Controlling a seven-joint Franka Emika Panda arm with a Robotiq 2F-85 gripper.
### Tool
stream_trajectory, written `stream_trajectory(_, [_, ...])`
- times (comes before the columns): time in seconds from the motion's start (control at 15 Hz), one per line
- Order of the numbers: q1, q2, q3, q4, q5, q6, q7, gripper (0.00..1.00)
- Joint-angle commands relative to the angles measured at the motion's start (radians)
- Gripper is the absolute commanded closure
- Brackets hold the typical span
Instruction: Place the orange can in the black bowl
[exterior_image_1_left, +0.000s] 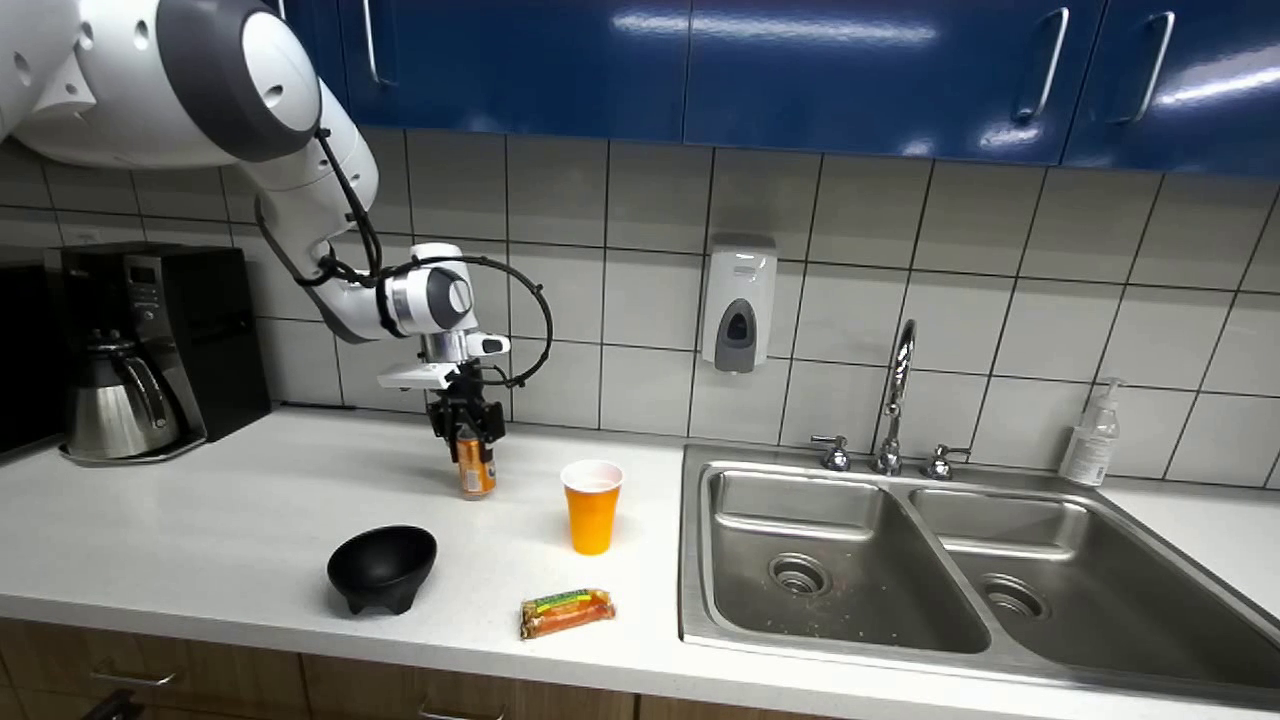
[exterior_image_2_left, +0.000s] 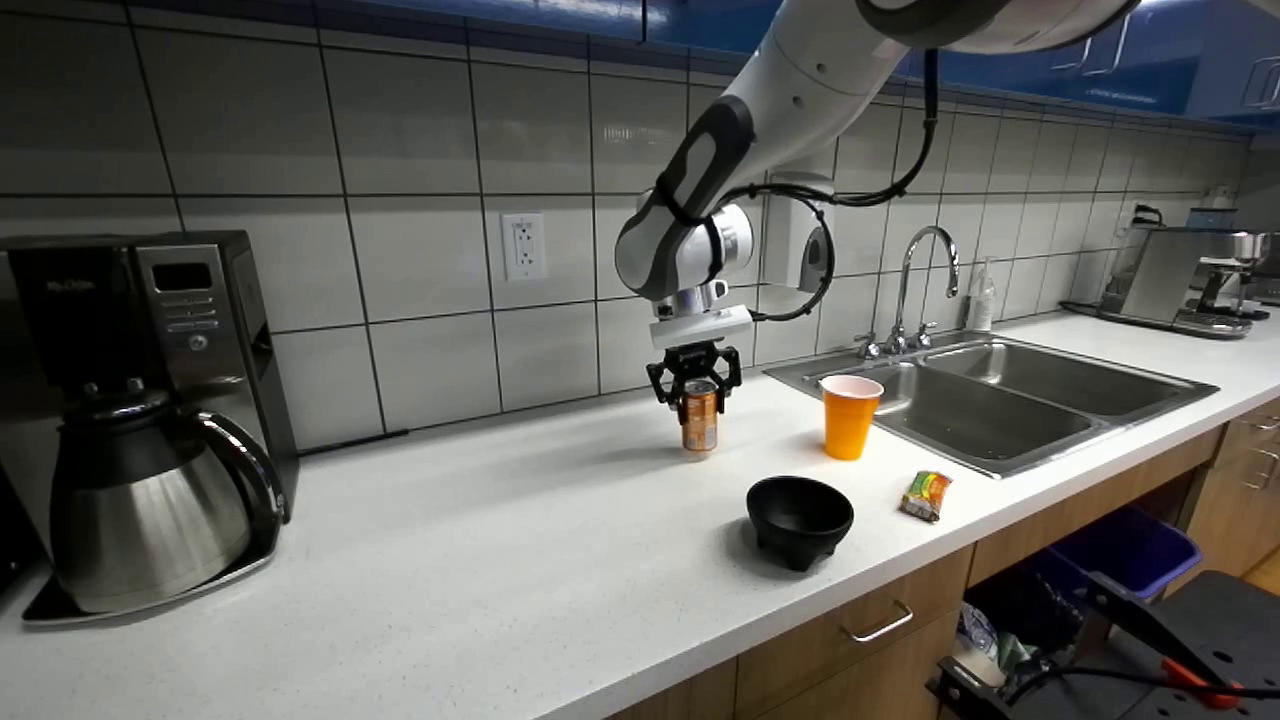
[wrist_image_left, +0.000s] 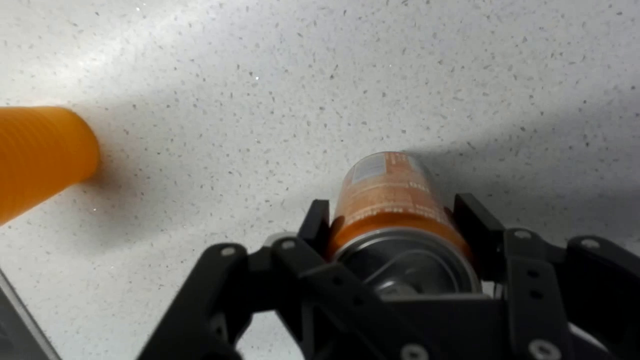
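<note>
The hand (exterior_image_2_left: 702, 404) pinched the upright orange can (exterior_image_1_left: 476, 470) toward the back of the counter (exterior_image_1_left: 230, 510), the black bowl (exterior_image_1_left: 382, 565) stood nearer the front, and a cup (exterior_image_1_left: 592, 515) and a snack bar (exterior_image_1_left: 567, 612) sat off toward the sink (exterior_image_1_left: 695, 560), with a coffee maker (exterior_image_1_left: 170, 345) opposite.

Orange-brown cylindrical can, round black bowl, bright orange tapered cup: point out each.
Orange-brown cylindrical can (wrist_image_left: 392, 202): in the wrist view, printed side.
Round black bowl (exterior_image_1_left: 382, 556): in an exterior view, inside surface.
Bright orange tapered cup (exterior_image_1_left: 592, 515): in an exterior view, outer wall.
</note>
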Motion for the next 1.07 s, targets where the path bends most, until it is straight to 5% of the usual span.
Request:
stream_trajectory(0.0, [-0.028,-0.097,0.019,-0.052,0.023,-0.038,-0.060,0.59])
stream_trajectory(1.0, [-0.017,-0.435,0.004,-0.450,-0.017,0.000,-0.047,0.59])
